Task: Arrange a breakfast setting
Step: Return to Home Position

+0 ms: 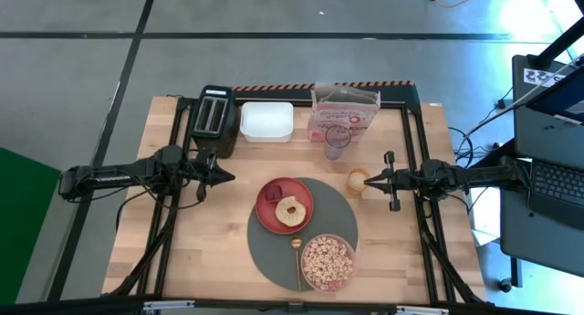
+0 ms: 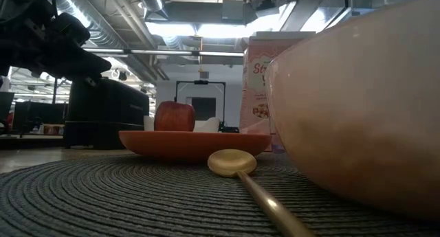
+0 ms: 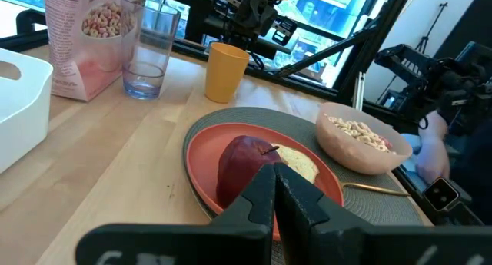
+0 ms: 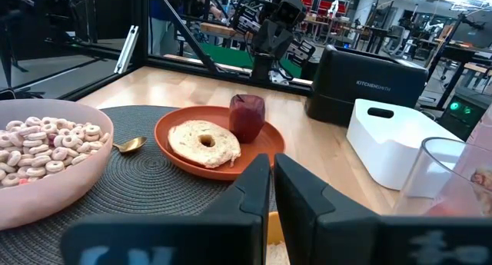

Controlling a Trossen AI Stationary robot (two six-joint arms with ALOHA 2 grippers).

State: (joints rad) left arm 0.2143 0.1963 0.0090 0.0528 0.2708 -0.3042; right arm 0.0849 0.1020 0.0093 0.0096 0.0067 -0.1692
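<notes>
Low view: pink see-through bowl (image 2: pixel 357 106) and thin gold spoon (image 2: pixel 234 163) lie nearest on the round dark-grey mat (image 2: pixel 103 196). The red plate (image 2: pixel 158 142) with the dark-red fruit piece (image 2: pixel 174 117) is behind, with the pink cereal box (image 2: pixel 258 65) and black toaster (image 2: pixel 103 110) beyond. High view: left gripper (image 1: pixel 224 177) and right gripper (image 1: pixel 369 179), both closed and empty, flank the mat, a yellow cup (image 1: pixel 357 181) just beside the right one.

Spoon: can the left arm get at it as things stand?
Probably yes. The spoon lies uncovered on the mat, with bare mat on the side facing the left gripper; the plate and bowl sit close only on its other sides.
</notes>
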